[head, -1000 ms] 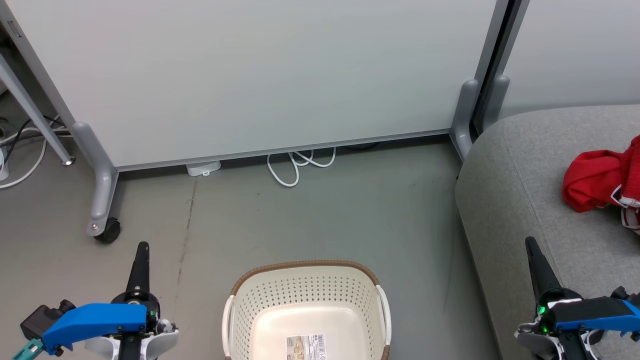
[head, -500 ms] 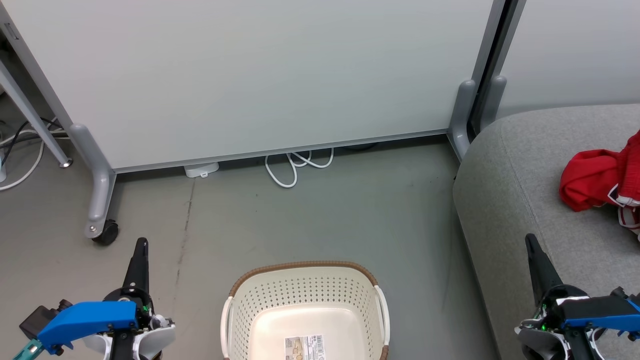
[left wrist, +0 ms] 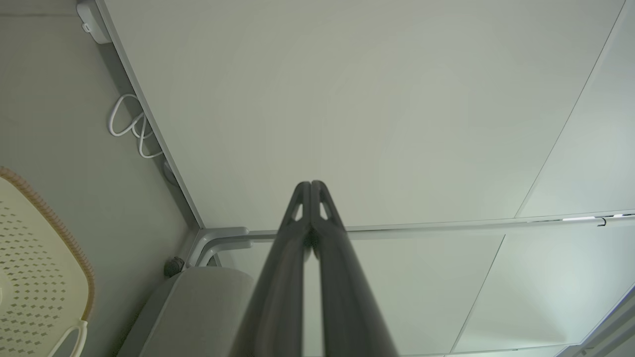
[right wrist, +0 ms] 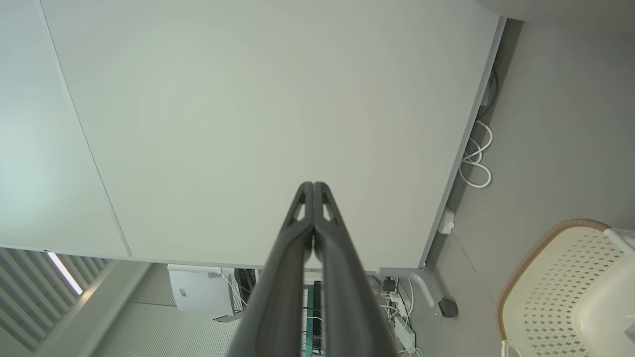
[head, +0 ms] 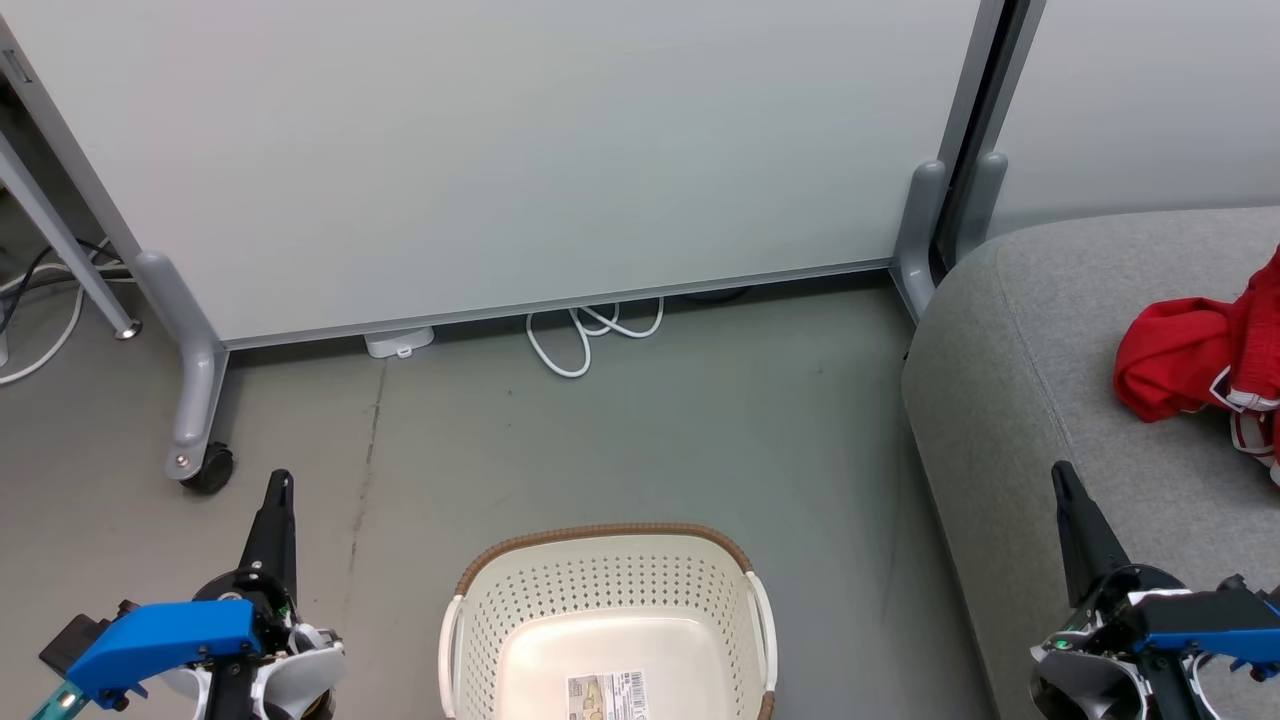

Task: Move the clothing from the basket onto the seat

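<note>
At the lower left of the head view the left gripper [head: 279, 485] points up the frame over the grey floor [head: 640, 430], its two dark fingers pressed together into one thin blade. The left wrist view shows the same: the left gripper [left wrist: 310, 186] has its tips meeting, with nothing between them. At the lower right the right gripper [head: 1062, 478] stands likewise with its jaws together, its tip over the near part of the seat [head: 1030, 400]. In the right wrist view the right gripper [right wrist: 313, 186] is closed tip to tip on nothing.

Between the two grippers, at the bottom centre, sits the basket [head: 610, 590], cream and perforated with a brown rim, a printed label [head: 606, 695] lying on its pale bottom. Its rim and wall also show at the lower left of the left wrist view [left wrist: 30, 277] and at the lower right of the right wrist view [right wrist: 560, 277].

The clothing [head: 1190, 355], a bunched red heap with white trim, lies on the seat at the right edge of the frame, up and to the right of the right gripper's tip and apart from it, and well apart from the left gripper and the basket.

Farther up, a white cable [head: 585, 335] loops on the floor at the foot of a pale partition panel [head: 520, 150], whose grey leg ends in a black caster [head: 210, 468] at the left.
</note>
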Tool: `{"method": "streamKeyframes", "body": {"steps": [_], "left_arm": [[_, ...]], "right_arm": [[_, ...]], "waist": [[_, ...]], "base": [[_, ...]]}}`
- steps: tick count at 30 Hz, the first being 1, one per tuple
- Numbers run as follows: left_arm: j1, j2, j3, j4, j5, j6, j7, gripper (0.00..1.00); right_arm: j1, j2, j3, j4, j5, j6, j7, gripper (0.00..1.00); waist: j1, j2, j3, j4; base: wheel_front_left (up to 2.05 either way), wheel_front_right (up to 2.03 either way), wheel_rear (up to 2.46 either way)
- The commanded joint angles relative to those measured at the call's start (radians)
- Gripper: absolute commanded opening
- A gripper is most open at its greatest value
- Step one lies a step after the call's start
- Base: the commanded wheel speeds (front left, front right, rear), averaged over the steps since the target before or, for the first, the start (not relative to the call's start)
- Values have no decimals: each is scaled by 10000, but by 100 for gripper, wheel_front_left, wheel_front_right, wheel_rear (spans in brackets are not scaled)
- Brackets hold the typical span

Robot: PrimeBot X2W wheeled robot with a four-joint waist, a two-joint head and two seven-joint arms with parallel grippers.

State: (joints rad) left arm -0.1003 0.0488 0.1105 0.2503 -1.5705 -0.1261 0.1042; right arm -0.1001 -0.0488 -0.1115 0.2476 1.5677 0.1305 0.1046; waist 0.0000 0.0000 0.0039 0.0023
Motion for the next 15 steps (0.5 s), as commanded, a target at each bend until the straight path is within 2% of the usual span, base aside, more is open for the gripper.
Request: {"method": "streamKeyframes", "body": {"steps": [1, 15], "left_arm": [[-136, 26, 35, -65, -207, -81, 74, 0], [-129, 26, 57, -70, -432, -61, 138, 0]], "right_arm": [[-133, -26, -31, -40, 238, 4, 75, 0], [-147, -25, -40, -43, 464, 4, 133, 0]], "waist": [[0, 0, -3, -7], [0, 0, -8, -23]], "base": [[0, 0, 0], [0, 0, 0]]}}
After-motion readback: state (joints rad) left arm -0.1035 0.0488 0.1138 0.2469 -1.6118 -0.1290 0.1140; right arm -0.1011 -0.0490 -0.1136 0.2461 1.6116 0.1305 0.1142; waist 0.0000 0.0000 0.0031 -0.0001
